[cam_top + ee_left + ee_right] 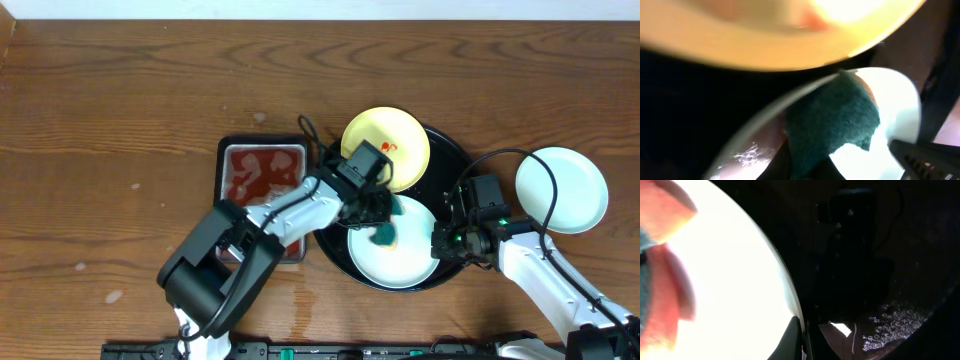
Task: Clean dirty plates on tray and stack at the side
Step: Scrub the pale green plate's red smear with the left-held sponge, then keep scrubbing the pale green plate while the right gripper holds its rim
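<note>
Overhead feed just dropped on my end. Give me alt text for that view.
The left gripper holds a green sponge on a white plate in the black tray, and the right gripper sits at that plate's right rim. A yellow plate with a red smear lies at the tray's back edge. A second white plate rests on the table, right of the tray.
</note>
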`<state>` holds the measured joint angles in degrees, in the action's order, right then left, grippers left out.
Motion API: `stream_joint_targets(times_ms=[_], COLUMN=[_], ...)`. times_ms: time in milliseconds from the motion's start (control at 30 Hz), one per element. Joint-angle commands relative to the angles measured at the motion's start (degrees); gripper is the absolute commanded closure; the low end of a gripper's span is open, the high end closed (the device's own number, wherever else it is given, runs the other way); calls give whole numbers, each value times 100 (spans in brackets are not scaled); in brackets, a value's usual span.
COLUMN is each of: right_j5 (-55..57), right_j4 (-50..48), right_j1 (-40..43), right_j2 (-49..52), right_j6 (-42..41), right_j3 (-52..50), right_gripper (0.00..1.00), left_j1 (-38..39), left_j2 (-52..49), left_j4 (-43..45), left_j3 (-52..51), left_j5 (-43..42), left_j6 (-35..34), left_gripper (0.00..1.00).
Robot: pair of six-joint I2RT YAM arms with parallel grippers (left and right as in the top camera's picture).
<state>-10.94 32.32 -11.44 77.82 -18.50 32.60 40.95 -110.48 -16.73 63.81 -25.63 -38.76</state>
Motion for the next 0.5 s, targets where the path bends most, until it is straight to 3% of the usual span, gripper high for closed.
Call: stream_joint_targets(times_ms=[0, 233, 467], right_j5=[-46, -46, -46], right_j4=[20, 20, 22], right_j1=[-98, -98, -98], right_j2=[15, 15, 13], right_j6=[-33, -33, -35], right_j3=[-85, -85, -85], right_gripper=[99, 99, 99], left_j1=[-319, -223, 258], left_j2=[-140, -140, -140], left_j4=[-533, -1834, -1941], left_j3=[-68, -70, -70], left_j5=[570, 479, 94], left_j6=[79, 76, 76], left_gripper=[92, 92, 92])
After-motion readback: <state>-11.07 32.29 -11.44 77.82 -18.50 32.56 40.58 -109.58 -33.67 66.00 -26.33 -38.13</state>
